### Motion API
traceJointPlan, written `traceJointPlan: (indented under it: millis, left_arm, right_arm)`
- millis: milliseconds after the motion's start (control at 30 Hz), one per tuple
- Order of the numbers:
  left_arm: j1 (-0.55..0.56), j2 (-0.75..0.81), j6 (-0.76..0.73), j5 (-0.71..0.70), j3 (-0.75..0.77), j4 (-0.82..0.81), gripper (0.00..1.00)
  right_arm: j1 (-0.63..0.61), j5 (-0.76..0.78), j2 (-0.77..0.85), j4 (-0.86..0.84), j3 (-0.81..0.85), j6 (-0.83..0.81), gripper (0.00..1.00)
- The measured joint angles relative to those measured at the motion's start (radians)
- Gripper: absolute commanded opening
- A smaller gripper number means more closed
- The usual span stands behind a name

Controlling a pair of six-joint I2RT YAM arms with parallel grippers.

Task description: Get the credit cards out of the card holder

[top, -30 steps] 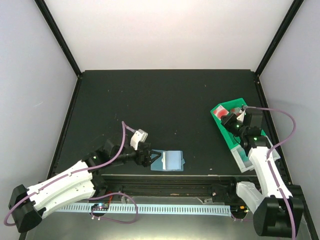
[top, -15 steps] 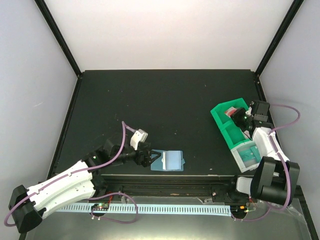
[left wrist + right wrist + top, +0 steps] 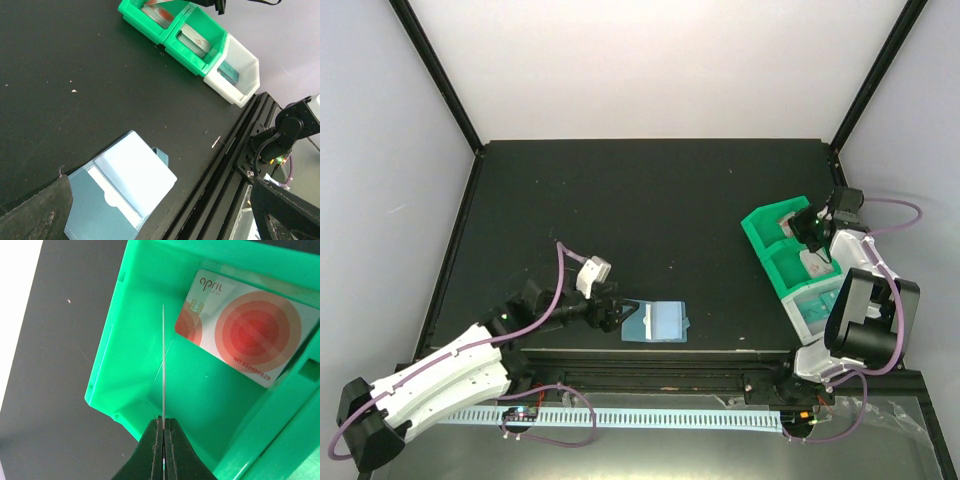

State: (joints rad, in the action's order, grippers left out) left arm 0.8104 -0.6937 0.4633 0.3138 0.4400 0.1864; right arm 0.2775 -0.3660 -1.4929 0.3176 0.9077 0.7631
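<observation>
Most of it looks done to me: a white, red-ringed credit card [image 3: 247,332] lies in the green plastic tray [image 3: 185,59], my right gripper [image 3: 163,427] pinches another thin card [image 3: 163,365] edge-on above it, and my left gripper [image 3: 610,313] gapes beside the open light-blue bifold card holder [image 3: 120,200].

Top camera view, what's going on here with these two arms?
The right gripper is shut on a thin card, seen edge-on, and holds it over the far compartment of the green tray. A white card with red circles lies in that compartment. The left gripper is open, right at the edge of the light-blue card holder, which lies unfolded near the front edge of the table.
</observation>
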Motion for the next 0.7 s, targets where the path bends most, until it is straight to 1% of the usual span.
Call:
traceJointPlan:
  millis: [233,700]
  left_arm:
    - [-0.014,0.016,0.000,-0.004,0.000,0.000,0.99]
    - [-0.035,0.011,0.000,0.002,0.000,-0.005,0.99]
  right_arm:
    - [0.006,0.022,-0.050,0.021,0.042,-0.003,0.01]
    - [0.014,0.008,-0.118,0.001,0.051,0.002,0.01]
